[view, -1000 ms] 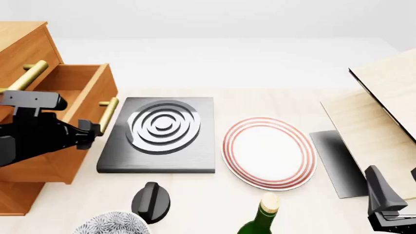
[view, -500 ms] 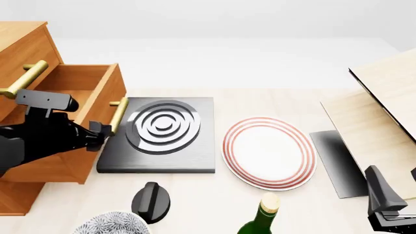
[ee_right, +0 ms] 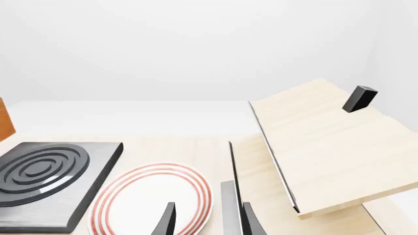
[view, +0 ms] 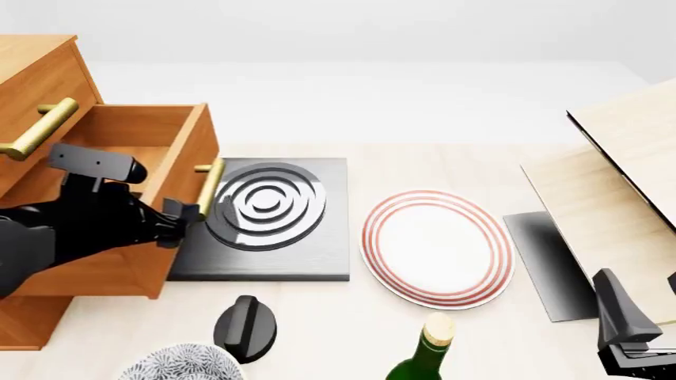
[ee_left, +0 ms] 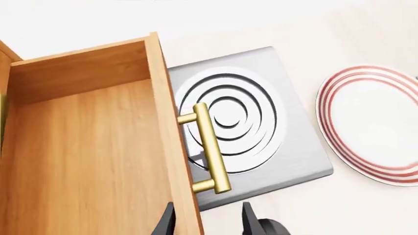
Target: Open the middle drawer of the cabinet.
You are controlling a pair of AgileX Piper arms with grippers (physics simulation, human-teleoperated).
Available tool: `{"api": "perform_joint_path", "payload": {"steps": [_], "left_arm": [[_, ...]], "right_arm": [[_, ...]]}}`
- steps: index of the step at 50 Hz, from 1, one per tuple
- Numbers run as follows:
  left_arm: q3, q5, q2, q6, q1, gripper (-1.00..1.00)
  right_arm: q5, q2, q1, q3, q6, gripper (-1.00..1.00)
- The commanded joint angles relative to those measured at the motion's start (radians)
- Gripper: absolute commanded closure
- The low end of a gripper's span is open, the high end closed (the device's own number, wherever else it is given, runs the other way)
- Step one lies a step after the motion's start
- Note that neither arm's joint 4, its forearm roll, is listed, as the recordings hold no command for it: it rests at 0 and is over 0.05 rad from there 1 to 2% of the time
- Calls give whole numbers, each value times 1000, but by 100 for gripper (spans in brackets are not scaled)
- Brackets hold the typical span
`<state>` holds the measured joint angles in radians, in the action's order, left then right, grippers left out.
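At the left edge of the worktop, the middle drawer [view: 127,158] is seen pulled well out of the cabinet [view: 32,71], so its front panel overhangs the left edge of the dark stove plate [view: 269,226]. Its brass handle [ee_left: 210,147] is clear in the left wrist view, and nothing is wrapped around it there. The left hand [ee_left: 205,220] sits at the handle's lower end with the fingers spread, one on each side of the drawer front's bottom edge, so it looks to be still pulling, not clamped on the bar. In the front view the arm's black body covers the drawer's side, probably because the pull is made along the drawer's own travel. The inside of the drawer is shown bare, so the job is judged pretty much done.

Further out, a red-ringed plate [view: 438,247] is lying just beside the stove plate, with a green bottle [view: 423,356] and a black knob-like thing [view: 248,326] nearer the camera. The right hand [ee_right: 205,220] is parked well apart, fingers parted over the plate's edge, next to a pale wooden board [ee_right: 320,147].
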<state>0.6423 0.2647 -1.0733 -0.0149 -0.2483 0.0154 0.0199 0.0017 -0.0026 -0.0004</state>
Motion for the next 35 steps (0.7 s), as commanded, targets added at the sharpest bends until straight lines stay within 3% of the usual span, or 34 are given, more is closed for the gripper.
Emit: {"api": "perform_joint_path", "payload": {"steps": [1, 35], "left_arm": [[-1, -9, -5, 7, -21, -100], [9, -41, -22, -1, -109, -100]], "right_arm": [[-4, -4, 0, 0, 0, -100], [-4, -4, 0, 0, 0, -100]]}}
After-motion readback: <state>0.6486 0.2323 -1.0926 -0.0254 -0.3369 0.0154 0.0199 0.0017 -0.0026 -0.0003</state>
